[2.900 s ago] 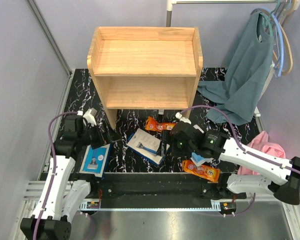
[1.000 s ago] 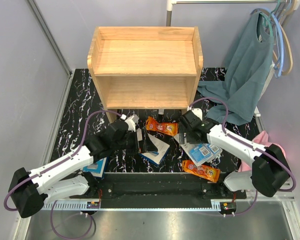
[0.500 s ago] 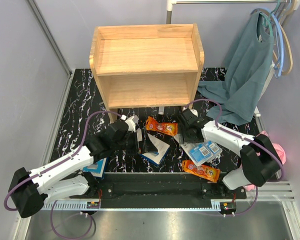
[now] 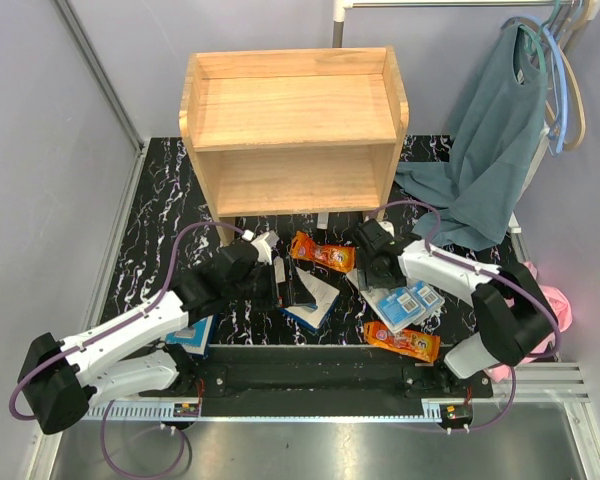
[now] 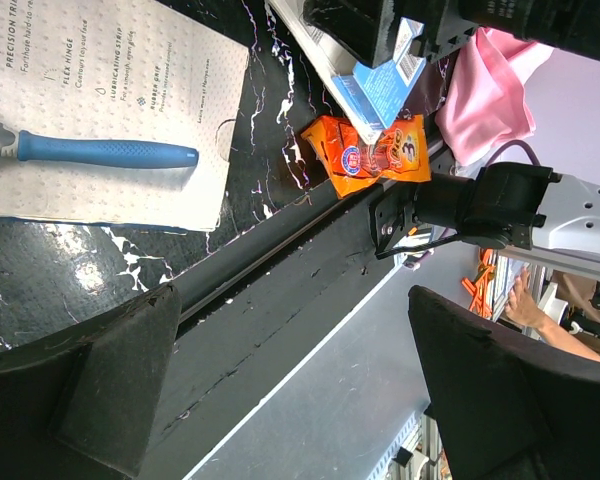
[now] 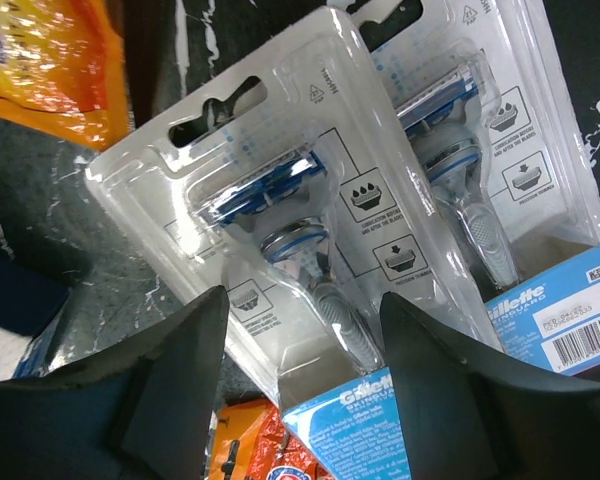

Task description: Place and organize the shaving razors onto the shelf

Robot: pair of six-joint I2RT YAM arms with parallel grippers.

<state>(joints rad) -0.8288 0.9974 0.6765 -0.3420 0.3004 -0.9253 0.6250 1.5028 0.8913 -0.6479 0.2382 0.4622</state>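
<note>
**A:** How do I take this one cleanly?

**B:** My right gripper (image 6: 302, 310) has its fingers apart astride the nearer blister (image 6: 280, 210). It lies flat beside its twin (image 6: 480, 200), right of centre in the overhead view. I cannot tell whether the fingers are biting yet. I'd pinch the raised bubble, lift level, then carry it to the shelf (image 4: 290, 110) at top centre.

**A:** And the left?

**B:** My left gripper (image 5: 290, 330) is spread wide and holds nothing, above the white box (image 5: 110, 120).

**A:** Surroundings?

**B:** The table (image 4: 160, 200) is glossy black marble, so I expect packs to slide. A teal cloth (image 4: 490, 160) hangs at the upper right.

Black marbled table (image 4: 160, 200) with wooden shelf (image 4: 290, 110), scattered razor packs (image 4: 405, 303)
</note>
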